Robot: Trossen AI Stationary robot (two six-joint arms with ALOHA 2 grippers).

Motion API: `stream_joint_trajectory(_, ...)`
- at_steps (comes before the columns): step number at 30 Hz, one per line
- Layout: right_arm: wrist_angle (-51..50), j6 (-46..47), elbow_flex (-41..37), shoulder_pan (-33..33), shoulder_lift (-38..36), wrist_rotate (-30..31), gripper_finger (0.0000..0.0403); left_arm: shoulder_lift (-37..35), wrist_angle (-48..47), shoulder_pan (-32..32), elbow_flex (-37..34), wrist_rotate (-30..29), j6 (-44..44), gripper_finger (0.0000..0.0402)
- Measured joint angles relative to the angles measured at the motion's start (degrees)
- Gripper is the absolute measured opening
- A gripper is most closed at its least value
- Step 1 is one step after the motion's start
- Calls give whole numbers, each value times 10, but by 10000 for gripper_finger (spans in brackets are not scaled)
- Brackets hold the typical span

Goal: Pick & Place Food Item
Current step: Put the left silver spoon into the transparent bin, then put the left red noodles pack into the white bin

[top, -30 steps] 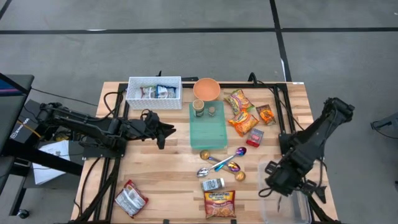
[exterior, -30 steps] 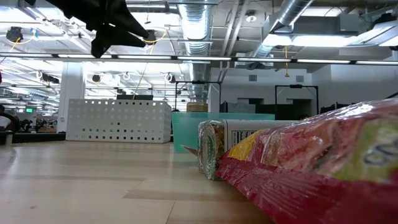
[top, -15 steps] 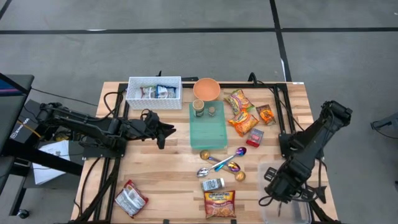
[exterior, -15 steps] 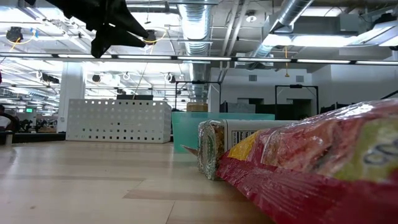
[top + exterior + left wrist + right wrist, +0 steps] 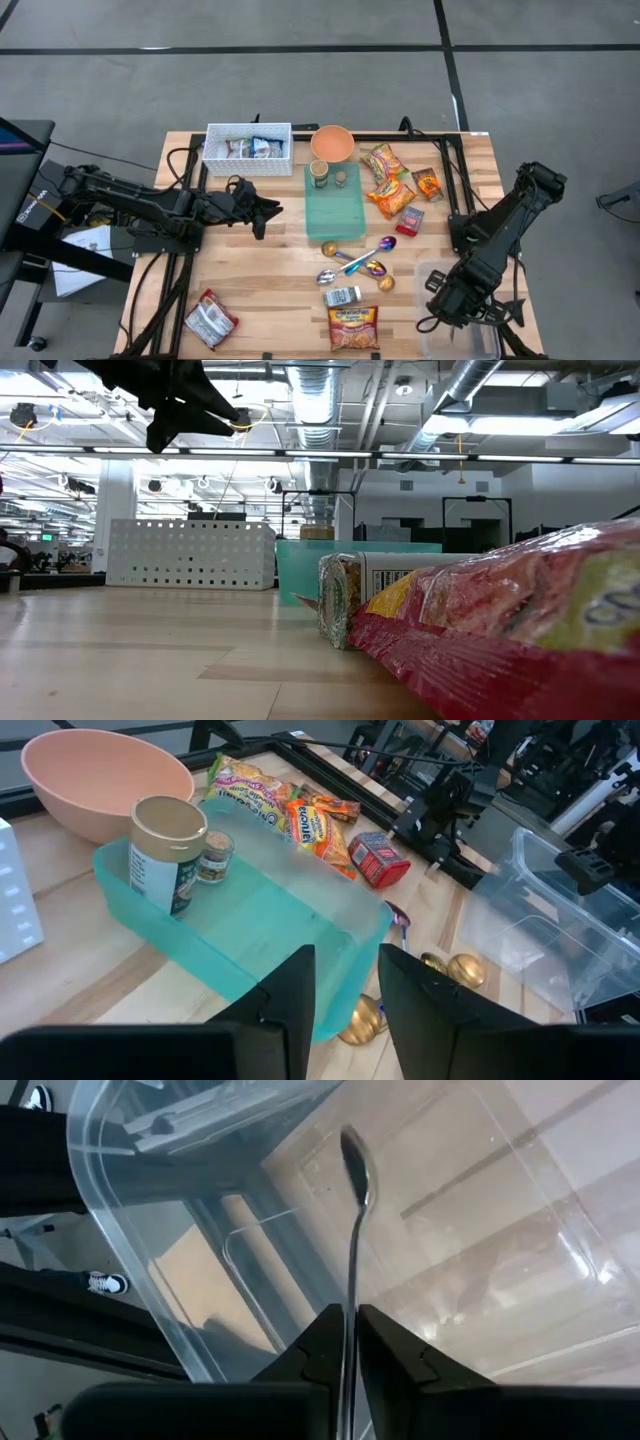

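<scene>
Right gripper [image 5: 447, 312] sits at the lower right of the high view, over the rim of the clear plastic bin [image 5: 487, 338] at the table's corner. Its wrist view shows the two dark fingers [image 5: 318, 1352] pinched tight on the handle of a metal spoon [image 5: 352, 1230], whose bowl points away from the gripper into the bin, with the bin's transparent walls around it.

Left gripper [image 5: 268, 208] hangs over the wood left of centre in the high view, just left of the teal tray [image 5: 335, 222]; its fingers [image 5: 300, 985] stand a narrow gap apart with nothing between them.

Food items lie well apart from both grippers. Snack packets [image 5: 385, 177] sit at the upper right of the table beside the tray, and a small red box [image 5: 410, 220] lies just below them. A noodle packet [image 5: 353, 328] and a small labelled jar on its side lie at the lower centre, left of the right gripper. A silver pouch [image 5: 210, 319] is at the lower left.
</scene>
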Motion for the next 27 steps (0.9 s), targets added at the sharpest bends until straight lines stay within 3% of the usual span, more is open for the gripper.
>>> stream_joint_trajectory(27,1,15,0,0,0,1,33,0,0,-2,0,0,7,106)
